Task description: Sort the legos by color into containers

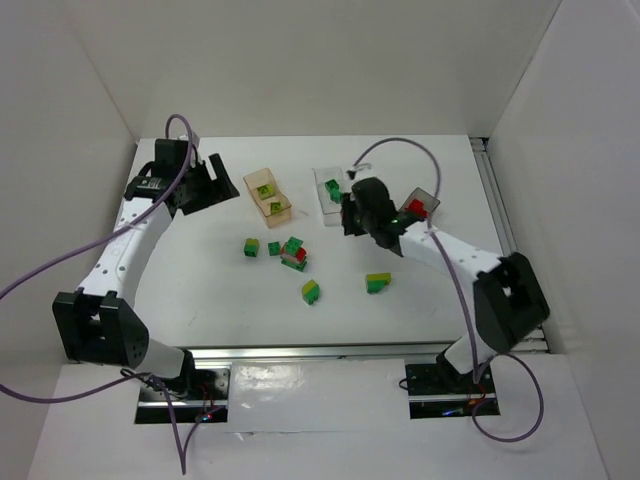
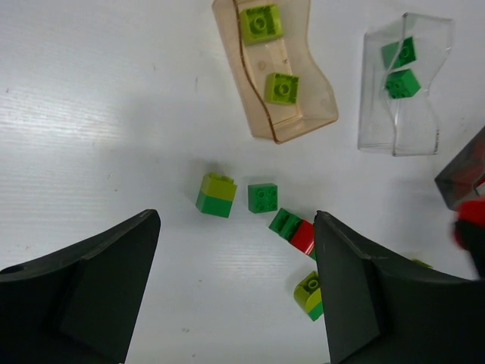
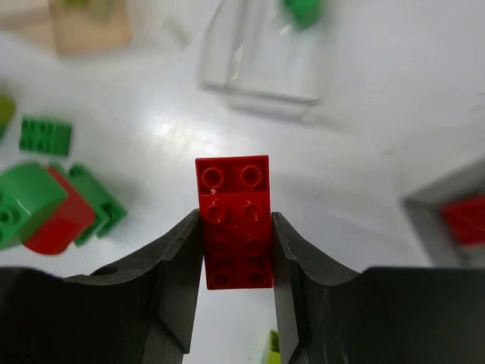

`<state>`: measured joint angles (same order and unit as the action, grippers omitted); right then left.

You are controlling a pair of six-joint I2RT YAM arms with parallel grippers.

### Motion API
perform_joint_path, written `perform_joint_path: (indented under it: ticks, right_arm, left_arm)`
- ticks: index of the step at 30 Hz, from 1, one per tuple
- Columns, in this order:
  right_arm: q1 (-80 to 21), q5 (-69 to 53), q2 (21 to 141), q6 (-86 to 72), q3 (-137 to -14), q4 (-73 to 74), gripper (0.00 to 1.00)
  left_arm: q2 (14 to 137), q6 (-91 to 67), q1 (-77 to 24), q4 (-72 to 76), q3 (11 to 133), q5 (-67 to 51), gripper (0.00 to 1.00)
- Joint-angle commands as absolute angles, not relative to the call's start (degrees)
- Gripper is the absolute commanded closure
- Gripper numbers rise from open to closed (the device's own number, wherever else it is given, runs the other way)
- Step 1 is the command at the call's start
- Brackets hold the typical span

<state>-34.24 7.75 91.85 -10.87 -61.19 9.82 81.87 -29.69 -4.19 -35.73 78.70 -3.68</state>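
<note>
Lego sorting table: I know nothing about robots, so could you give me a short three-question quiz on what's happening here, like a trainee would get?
1. Pick one: what is in the right gripper? A) a green brick B) a red brick C) nothing
2. True or false: the orange-tan bin holds two yellow-green bricks.
3. Fill in: the clear bin holds ___ green bricks.
Key: 1 B; 2 true; 3 two.

Two yellow-green bricks [image 2: 281, 88] in orange bin [image 2: 318, 106].
</note>
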Motion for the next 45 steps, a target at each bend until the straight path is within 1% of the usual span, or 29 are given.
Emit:
perform_joint_path:
  ticks: [1,4,5,8,13,17,20,21,23,25,26,29,33,34,41,45]
  right_arm:
    - [-29.29,21.42,82.47,-20.72,-58.46,13.35,0.74]
    - [-24.54,25.83,80.95,-27.32,-57.92,17.66,0.74]
    - [-21.39,25.84,80.95,-27.94,-57.92,17.67,0.74]
    - [-16.98,24.96,83.48,-28.56,-59.49,18.98,0.74]
    - [-14.06,24.44,88.24,-27.95,-62.57,18.29,0.72]
    - [-12.93,23.82,92.01,-26.81,-64.94,17.05,0.68]
    - [-12.39,23.82,93.43,-26.28,-66.0,17.05,0.58]
    - [-12.39,23.82,94.12,-26.28,-66.01,16.44,0.44]
    - [-12.39,22.94,94.83,-25.4,-66.53,15.73,0.21]
    - [-12.39,22.94,95.45,-24.79,-67.14,17.13,0.08]
    - [-12.39,22.94,95.45,-24.79,-67.15,17.14,0.05]
    - [-12.39,24.08,93.8,-24.79,-67.68,18.19,0.05]
    - [-12.39,24.79,89.4,-24.79,-67.06,18.19,0.05]
    - [-12.39,24.79,88.51,-24.79,-67.06,18.19,0.07]
    - [-13.54,23.73,83.42,-24.79,-66.53,20.56,0.07]
    - [-13.54,23.12,82.18,-25.31,-66.53,21.62,0.07]
  left_arm:
    - [83.14,-28.12,-3.87,-36.39,76.56,-3.69,0.1]
    - [84.28,-29.35,-3.87,-36.39,73.93,-2.39,0.1]
    - [84.29,-29.36,-3.87,-36.39,73.39,-1.59,0.1]
    - [87.01,-29.88,-5.0,-37.61,72.69,-0.01,0.1]
    - [89.12,-30.41,-7.29,-38.23,72.16,1.66,0.1]
    - [91.05,-30.94,-8.43,-38.23,72.16,2.2,0.1]
    - [91.76,-30.94,-9.05,-38.23,72.16,2.89,0.1]
    - [92.28,-30.94,-9.05,-38.23,72.16,3.6,0.1]
    - [92.89,-30.94,-9.67,-38.75,72.16,4.3,0.08]
    - [94.13,-30.94,-9.67,-39.54,72.68,4.83,0.08]
    - [94.65,-30.94,-10.19,-39.55,73.29,4.83,0.07]
    - [96.67,-30.94,-10.72,-39.55,73.92,4.83,0.07]
    - [100.27,-32.07,-13.0,-39.55,76.81,4.83,0.12]
    - [101.24,-32.08,-13.01,-39.55,77.51,4.83,0.13]
    - [108.28,-33.22,-15.38,-39.55,82.7,7.82,0.17]
    - [110.48,-33.22,-15.91,-40.87,83.23,9.67,0.25]
